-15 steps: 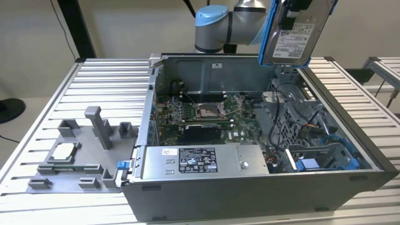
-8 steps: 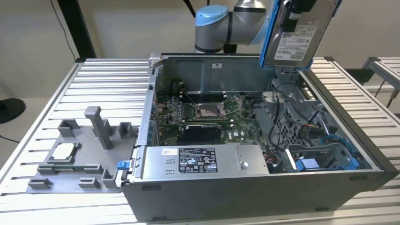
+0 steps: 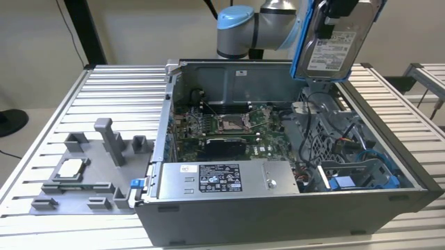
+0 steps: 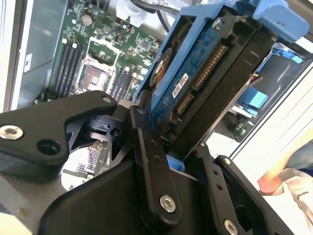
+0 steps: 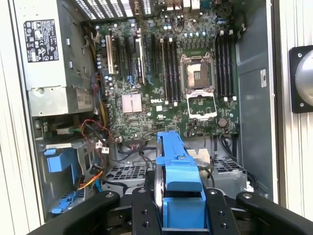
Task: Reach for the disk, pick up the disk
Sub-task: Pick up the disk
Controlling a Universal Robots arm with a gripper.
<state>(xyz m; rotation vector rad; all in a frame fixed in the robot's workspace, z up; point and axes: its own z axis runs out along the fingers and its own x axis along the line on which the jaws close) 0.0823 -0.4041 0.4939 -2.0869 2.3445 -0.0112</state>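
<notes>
Disk [image 3: 332, 44] hangs upright above the open computer case [image 3: 278, 208]; gripper [image 4: 171, 147] clamped on its flat faces, arm raised.

- Exterior view: set high and well back, angled down onto the slatted bench [image 3: 118, 94] and into the open computer case [image 3: 292, 208].
- First wrist view: straight down, near, over the motherboard [image 5: 161, 73].
- Second wrist view: oblique, very close behind the hand [image 4: 176, 147].
- Shared by all three: the motherboard.
</notes>
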